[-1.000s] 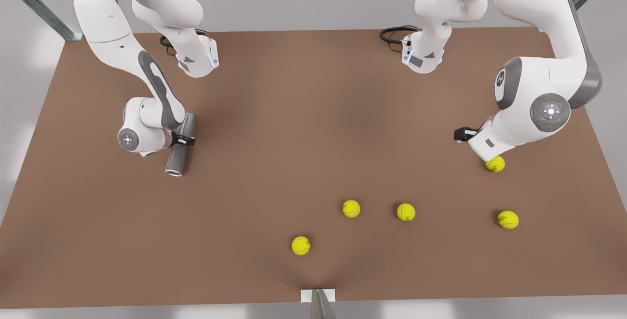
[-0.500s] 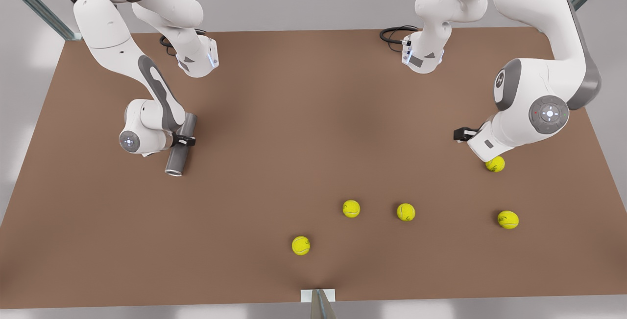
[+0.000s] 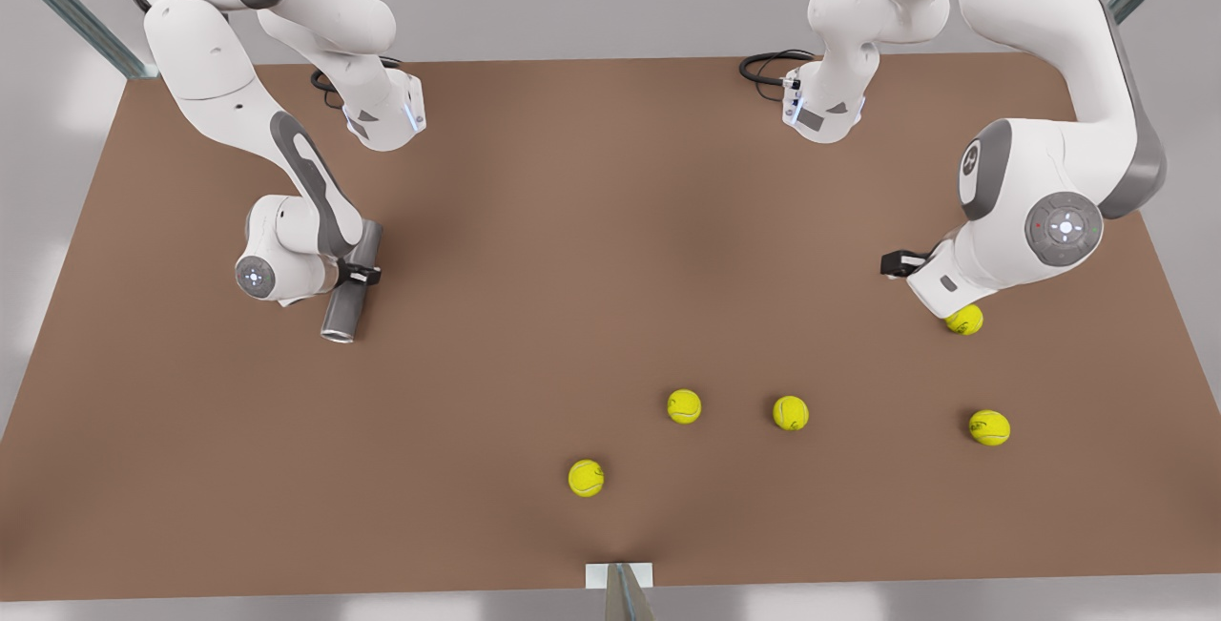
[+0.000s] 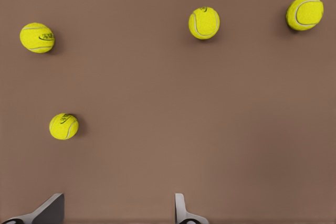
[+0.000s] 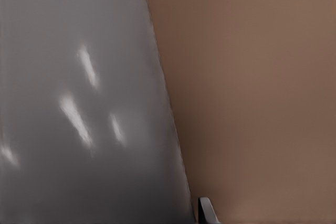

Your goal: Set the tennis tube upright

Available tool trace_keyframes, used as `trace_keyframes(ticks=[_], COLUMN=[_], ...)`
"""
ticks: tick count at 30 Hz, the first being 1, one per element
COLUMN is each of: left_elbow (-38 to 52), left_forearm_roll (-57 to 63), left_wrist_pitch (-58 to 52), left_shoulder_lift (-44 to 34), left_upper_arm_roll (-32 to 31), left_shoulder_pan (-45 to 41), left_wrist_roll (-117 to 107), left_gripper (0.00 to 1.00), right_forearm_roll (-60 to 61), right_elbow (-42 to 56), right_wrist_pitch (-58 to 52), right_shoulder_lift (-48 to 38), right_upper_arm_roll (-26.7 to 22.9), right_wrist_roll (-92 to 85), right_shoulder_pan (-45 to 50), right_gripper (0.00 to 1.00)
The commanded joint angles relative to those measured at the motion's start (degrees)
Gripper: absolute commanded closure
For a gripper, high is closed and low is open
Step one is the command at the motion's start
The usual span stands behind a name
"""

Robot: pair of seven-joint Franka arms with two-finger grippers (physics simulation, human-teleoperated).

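Observation:
The tennis tube [image 3: 349, 285] is a dark-grey cylinder lying flat on the brown table [image 3: 534, 220] at the front view's left, its silvery rim toward the near edge. My right gripper [image 3: 359, 273] straddles its middle with black fingers against both sides, shut on it. In the right wrist view the tube's grey wall [image 5: 79, 103] is very close, with one fingertip [image 5: 207, 212] against its edge. My left gripper [image 3: 900, 262] hovers at the front view's right, and in the left wrist view the left gripper [image 4: 116, 211] is open over the table, with four tennis balls in view.
Several yellow tennis balls lie on the near and right parts of the table, one [image 3: 964, 320] just under the left arm's wrist, others at mid-front [image 3: 684, 406] [image 3: 586, 478]. Both arm bases and black cables [image 3: 763, 66] stand along the far edge.
The tube has stayed put on the table. Both arms have shifted only slightly, the left arm's elbow drifting a little toward the front view's left.

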Motion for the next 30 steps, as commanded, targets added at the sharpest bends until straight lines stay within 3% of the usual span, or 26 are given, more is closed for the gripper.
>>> trace_keyframes(ticks=[1,17,18,30], left_elbow=[0.0,0.0,0.0,0.0], left_forearm_roll=[0.0,0.0,0.0,0.0], left_wrist_pitch=[0.0,-0.8,-0.8,-0.9], left_shoulder_lift=[0.0,0.0,-0.1,0.0], left_upper_arm_roll=[0.0,0.0,0.0,0.0], left_shoulder_pan=[0.0,-0.1,-0.1,-0.4], left_wrist_roll=[0.0,-0.1,-0.1,-0.1], left_gripper=[0.00,0.00,0.00,0.00], right_forearm_roll=[0.0,0.1,0.1,0.2], right_elbow=[0.0,2.4,2.5,2.7], right_wrist_pitch=[0.0,-0.3,-0.3,-0.3], right_shoulder_lift=[0.0,-0.9,-0.9,-1.0], right_upper_arm_roll=[0.0,0.0,0.0,0.1], right_wrist_roll=[0.0,-3.3,-3.5,-5.4], right_shoulder_pan=[0.0,3.1,3.2,4.1], right_gripper=[0.23,0.25,0.13,0.12])
